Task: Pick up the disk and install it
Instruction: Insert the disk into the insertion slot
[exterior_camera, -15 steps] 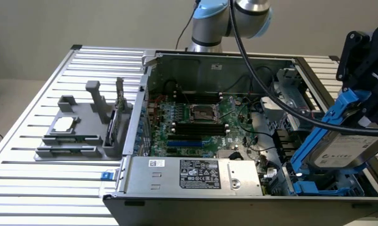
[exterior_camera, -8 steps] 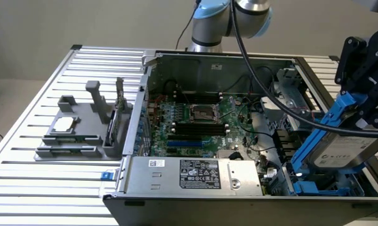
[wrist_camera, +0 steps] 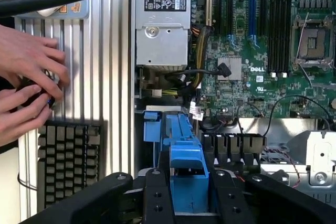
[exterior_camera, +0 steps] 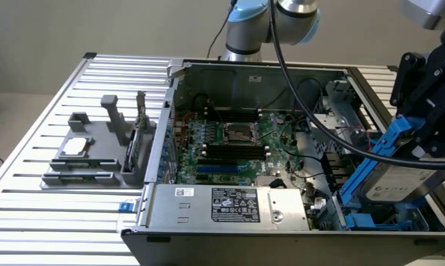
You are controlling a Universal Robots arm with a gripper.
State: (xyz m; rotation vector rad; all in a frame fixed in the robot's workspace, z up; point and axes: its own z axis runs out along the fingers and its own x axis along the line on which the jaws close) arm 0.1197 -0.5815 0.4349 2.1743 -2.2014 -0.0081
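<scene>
1. Slatted metal desk [exterior_camera: 30, 233] carries an open computer case [exterior_camera: 244, 72], seen from above in the exterior view.
2. The disk [exterior_camera: 399, 183], silver-grey in a blue frame, hangs tilted over the case's corner at the exterior view's right, label side facing the camera.
3. The fingers [wrist_camera: 157, 198] are closed on the blue frame from both sides, partly apart with the frame clamped between them.
4. The disk's lower end sits near the blue drive bay [exterior_camera: 363, 221]; I cannot tell whether they touch.
5. A black cable [exterior_camera: 303, 105] curves across the case towards the disk.
6. Beside the bay lie the green circuit board [exterior_camera: 233, 144] and the grey power supply [exterior_camera: 230, 205].
7. A grey holder [exterior_camera: 89, 160] stands on the desk, at the exterior view's left of the case.
8. In the wrist view, a person's two hands [wrist_camera: 26, 59] rest by a keyboard [wrist_camera: 68, 161].
</scene>
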